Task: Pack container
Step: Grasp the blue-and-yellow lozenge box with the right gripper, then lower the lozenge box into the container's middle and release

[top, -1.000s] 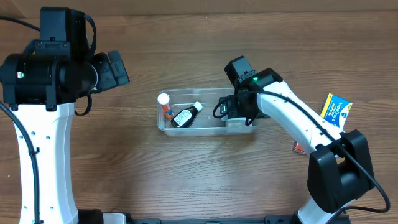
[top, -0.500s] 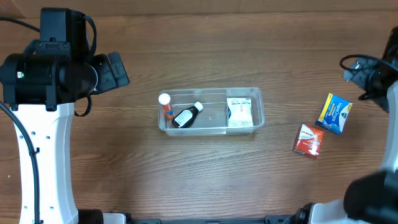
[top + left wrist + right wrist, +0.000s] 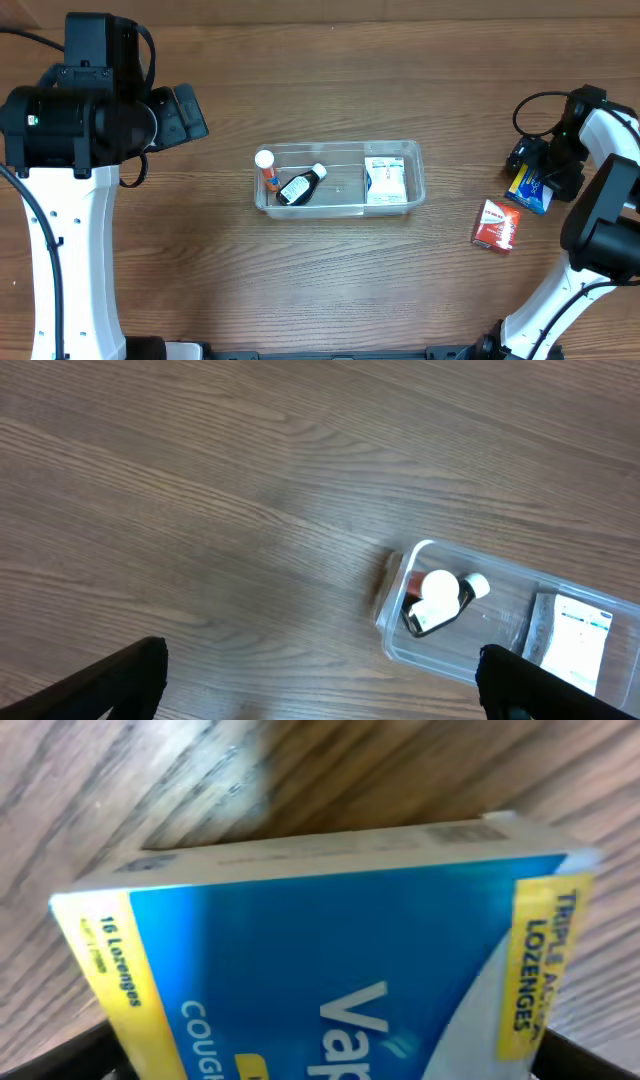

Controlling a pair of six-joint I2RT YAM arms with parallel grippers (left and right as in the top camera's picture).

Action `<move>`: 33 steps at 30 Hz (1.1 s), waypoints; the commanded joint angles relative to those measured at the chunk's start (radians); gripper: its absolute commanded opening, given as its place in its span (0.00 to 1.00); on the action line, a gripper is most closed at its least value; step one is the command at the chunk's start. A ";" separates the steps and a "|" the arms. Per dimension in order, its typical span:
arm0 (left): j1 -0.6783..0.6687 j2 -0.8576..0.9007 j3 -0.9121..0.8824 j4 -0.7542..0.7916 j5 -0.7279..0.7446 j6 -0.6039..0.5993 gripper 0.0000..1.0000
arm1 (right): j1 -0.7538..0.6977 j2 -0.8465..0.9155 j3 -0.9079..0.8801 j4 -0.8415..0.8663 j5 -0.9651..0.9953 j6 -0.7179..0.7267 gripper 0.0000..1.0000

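The clear container (image 3: 418, 165) sits mid-table and holds a white-capped orange bottle (image 3: 265, 165), a dark bottle (image 3: 297, 186) and a white box (image 3: 385, 182). It also shows in the left wrist view (image 3: 400, 640). My right gripper (image 3: 540, 165) is down at the blue and yellow lozenge box (image 3: 530, 190) at the far right. The box (image 3: 330, 950) fills the right wrist view between the open fingers (image 3: 330, 1060). My left gripper (image 3: 320, 690) is open and empty, high over the table left of the container.
A red box (image 3: 496, 225) lies on the table just left of and nearer than the blue box. The left arm's body (image 3: 80, 120) stands at the left side.
My right arm has left the container, where the white box now lies, swung to the far right and come down onto the blue box. The left arm has not moved.
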 commanded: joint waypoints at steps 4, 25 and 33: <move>0.004 0.007 -0.003 -0.009 0.002 0.015 1.00 | 0.006 -0.011 0.047 -0.059 -0.090 -0.006 0.82; 0.004 0.007 -0.003 -0.030 0.002 0.024 1.00 | 0.969 -0.379 0.105 -0.059 -0.063 0.221 0.83; 0.004 0.007 -0.003 -0.032 0.001 0.024 1.00 | 0.971 -0.211 0.105 -0.022 -0.063 0.256 0.83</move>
